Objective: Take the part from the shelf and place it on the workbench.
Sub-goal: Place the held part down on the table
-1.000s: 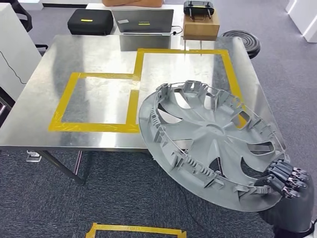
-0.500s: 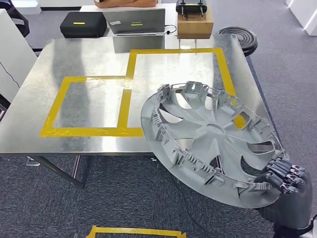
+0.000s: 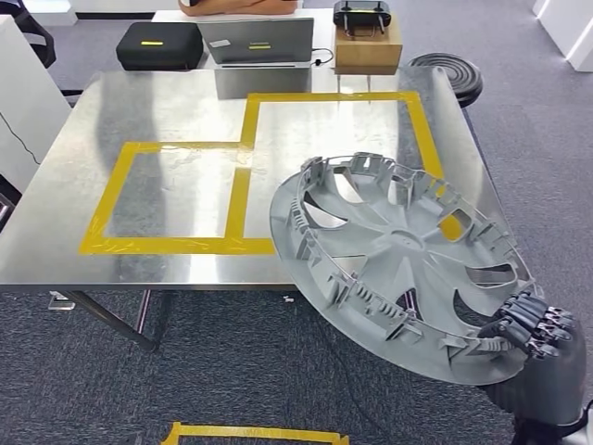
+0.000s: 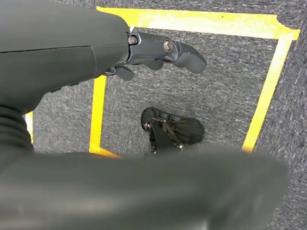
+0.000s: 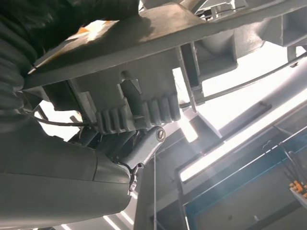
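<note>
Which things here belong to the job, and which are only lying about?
Job: grey plastic wheel cover, held by right hand; steel workbench with yellow tape squares.
Lying about: black case, grey laptop, cardboard box, black coiled hose.

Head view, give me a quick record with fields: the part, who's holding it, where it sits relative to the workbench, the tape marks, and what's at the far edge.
part: grey wheel cover, inner ribbed side up, tilted
held by: right hand, gripping the cover's near rim
left hand: holds nothing, fingers extended, hanging over the carpet
position: above the workbench, over its near right corner, partly past the edge
tape marks: two yellow tape rectangles on the bench top
far edge: black case, laptop, cardboard box
</note>
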